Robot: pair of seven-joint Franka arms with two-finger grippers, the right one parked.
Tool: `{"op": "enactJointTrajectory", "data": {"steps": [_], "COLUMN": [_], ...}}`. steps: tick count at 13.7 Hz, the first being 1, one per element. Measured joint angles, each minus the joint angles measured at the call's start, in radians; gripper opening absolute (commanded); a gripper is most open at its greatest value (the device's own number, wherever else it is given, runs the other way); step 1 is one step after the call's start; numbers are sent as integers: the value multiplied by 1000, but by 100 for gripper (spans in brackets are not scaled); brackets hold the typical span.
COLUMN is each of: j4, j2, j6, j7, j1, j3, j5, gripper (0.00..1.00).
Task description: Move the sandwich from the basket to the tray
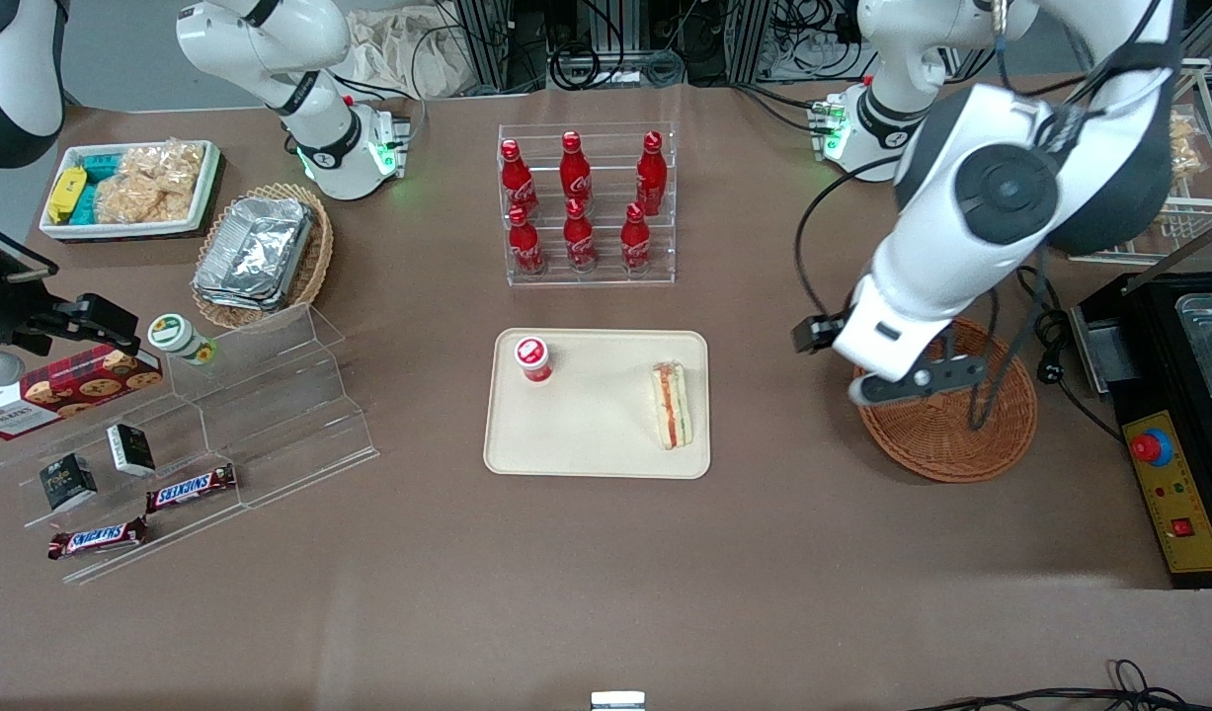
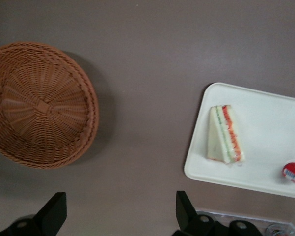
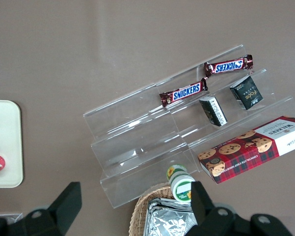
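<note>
Front view: the sandwich (image 1: 672, 405) lies flat on the tray (image 1: 596, 449), near the edge facing the basket (image 1: 946, 434); placing looks done, only clearing the arm left. A red-capped cup (image 1: 532, 358) shares the tray. The tool (image 1: 917, 380) hangs over bare table between the basket and the tray.

Left wrist view: basket (image 2: 39, 105) empty; sandwich (image 2: 226, 133) on tray (image 2: 265, 172); tool (image 2: 120, 216) spread wide, holding nothing.

open hand (image 2: 119, 216) above bare table (image 2: 152, 59)
</note>
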Motion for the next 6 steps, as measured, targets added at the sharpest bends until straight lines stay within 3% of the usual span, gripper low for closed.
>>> {"op": "enactJointTrajectory", "data": {"steps": [3, 6], "j4": [-136, -142], "j2": [-101, -114], "j6": [28, 1], "j7": [176, 344], "j1": [96, 198], "j3": [5, 11], "j5": [-15, -15], "gripper": [100, 100]}}
